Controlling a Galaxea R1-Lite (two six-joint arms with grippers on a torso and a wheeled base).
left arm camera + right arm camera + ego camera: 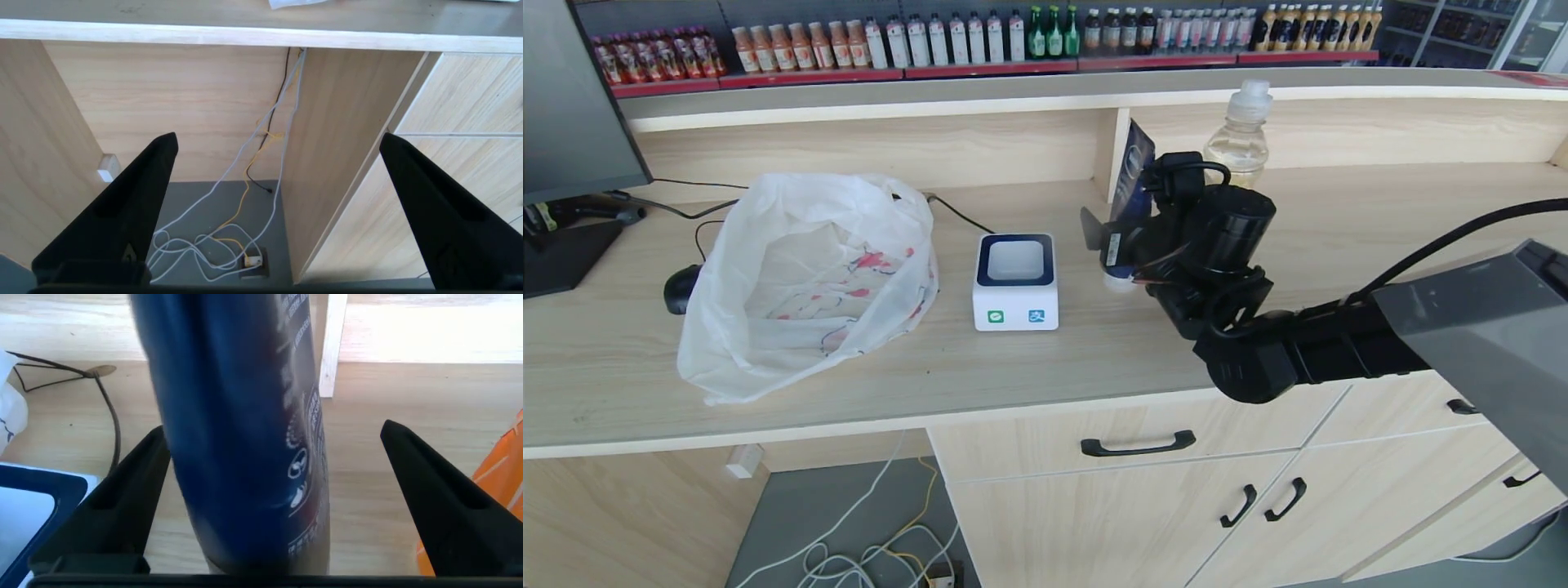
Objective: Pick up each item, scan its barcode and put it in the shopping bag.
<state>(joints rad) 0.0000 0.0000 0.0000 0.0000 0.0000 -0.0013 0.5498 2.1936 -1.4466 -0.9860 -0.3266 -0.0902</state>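
1. The right gripper (270, 437) has its fingers (122, 506) spread wide, one on each side of a dark blue tube (1134, 167). The tube sits close against one finger, with a clear gap to the other, so I judge it bracketed but not yet clamped.
2. The tube stands nearly upright with its white cap down, at or just above the counter (1013, 367) (whether the cap touches the wood is not clear). Its long axis runs across the fingers' closing line, which suits a squeeze around the body.
3. The scanner (1015, 282) sits just beside the tube on the robot's left, with its window facing up. The shopping bag (800, 278) lies open-mouthed farther left, beyond the scanner.
4. The coming move turns on this: once gripped, the tube probably has to travel left and tip its printed side toward the window. I cannot tell where the barcode is.
5. The left gripper (278, 139) is at about counter height, wide open and empty. The right arm is much the nearer to the tube.
6. A clear bottle (1241, 131) waits at the back of the counter, behind the right arm.
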